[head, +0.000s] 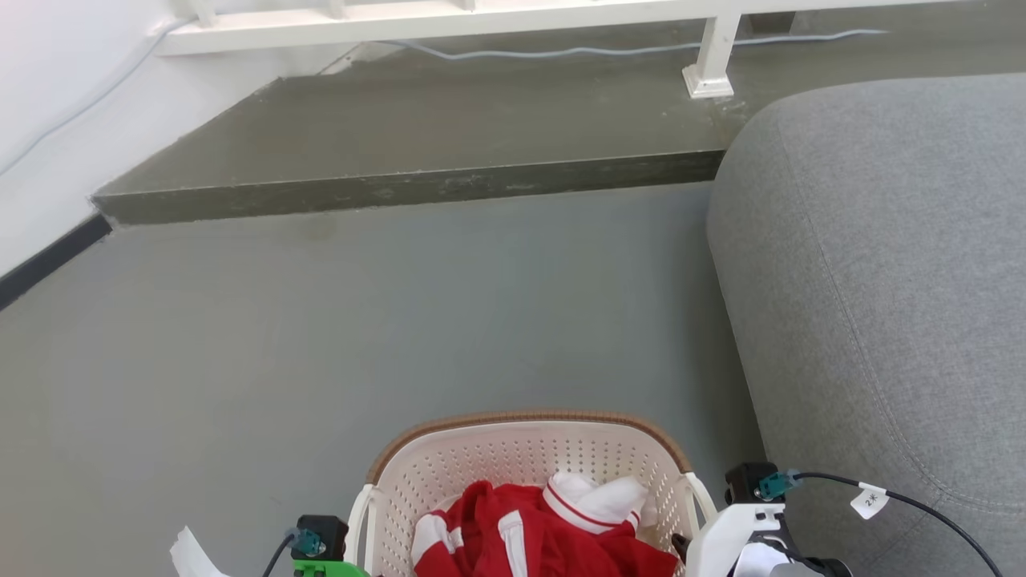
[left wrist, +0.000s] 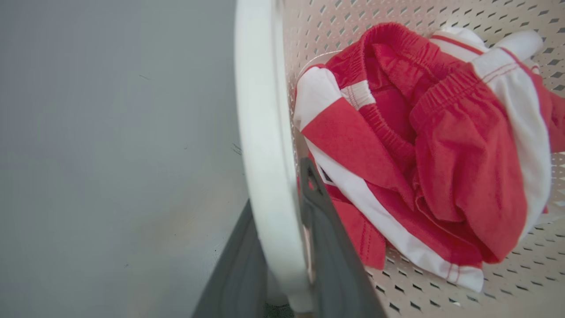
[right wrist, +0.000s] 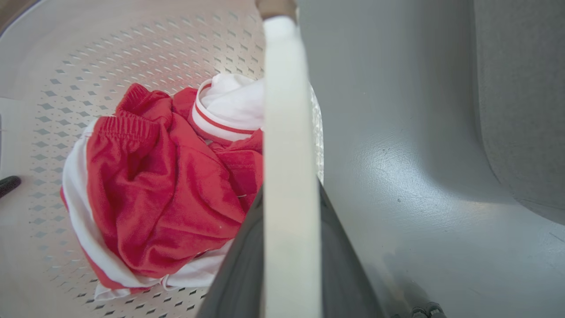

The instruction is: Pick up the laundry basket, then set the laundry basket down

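Cream-white perforated plastic laundry basket low centre, beside grey fabric sofa | left pincer clamped on white side handle | right pincer clamped on opposite handle | two-sided hold keeps it level

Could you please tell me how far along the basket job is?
Done: left gripper and right gripper each clamp a white handle of the laundry basket, red-and-white clothes inside. In hand: the lift; whether it has cleared the floor is unclear. Left: setting it down.
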Robot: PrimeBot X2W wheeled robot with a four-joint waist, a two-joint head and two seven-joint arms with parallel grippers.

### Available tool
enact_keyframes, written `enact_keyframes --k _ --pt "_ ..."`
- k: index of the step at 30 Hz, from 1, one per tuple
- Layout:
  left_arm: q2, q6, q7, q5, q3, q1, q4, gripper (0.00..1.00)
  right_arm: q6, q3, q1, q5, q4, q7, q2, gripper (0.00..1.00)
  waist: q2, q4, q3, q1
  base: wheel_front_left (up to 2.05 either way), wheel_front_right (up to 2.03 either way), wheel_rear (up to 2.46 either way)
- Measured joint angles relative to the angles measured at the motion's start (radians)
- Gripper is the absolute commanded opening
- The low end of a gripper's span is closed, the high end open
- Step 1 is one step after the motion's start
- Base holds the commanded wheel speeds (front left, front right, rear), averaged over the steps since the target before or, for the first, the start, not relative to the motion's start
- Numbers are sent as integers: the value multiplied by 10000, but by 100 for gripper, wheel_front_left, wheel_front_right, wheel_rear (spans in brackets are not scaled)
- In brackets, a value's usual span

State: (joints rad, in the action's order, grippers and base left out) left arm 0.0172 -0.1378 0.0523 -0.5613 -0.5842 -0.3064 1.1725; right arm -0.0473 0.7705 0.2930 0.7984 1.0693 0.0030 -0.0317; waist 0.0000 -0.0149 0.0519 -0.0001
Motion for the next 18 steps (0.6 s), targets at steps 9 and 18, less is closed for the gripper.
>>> enact_keyframes --k 9,18 --pt "-42 0 -88 -90 -130 100 -142 0 222 245 -3 155 -79 82 -33 0 0 43 -120 1 0 0 0" --pt "-104 17 -165 -286 -272 135 -194 0 328 462 -3 441 -163 125 -61 0 0 56 -88 1 0 0 0"
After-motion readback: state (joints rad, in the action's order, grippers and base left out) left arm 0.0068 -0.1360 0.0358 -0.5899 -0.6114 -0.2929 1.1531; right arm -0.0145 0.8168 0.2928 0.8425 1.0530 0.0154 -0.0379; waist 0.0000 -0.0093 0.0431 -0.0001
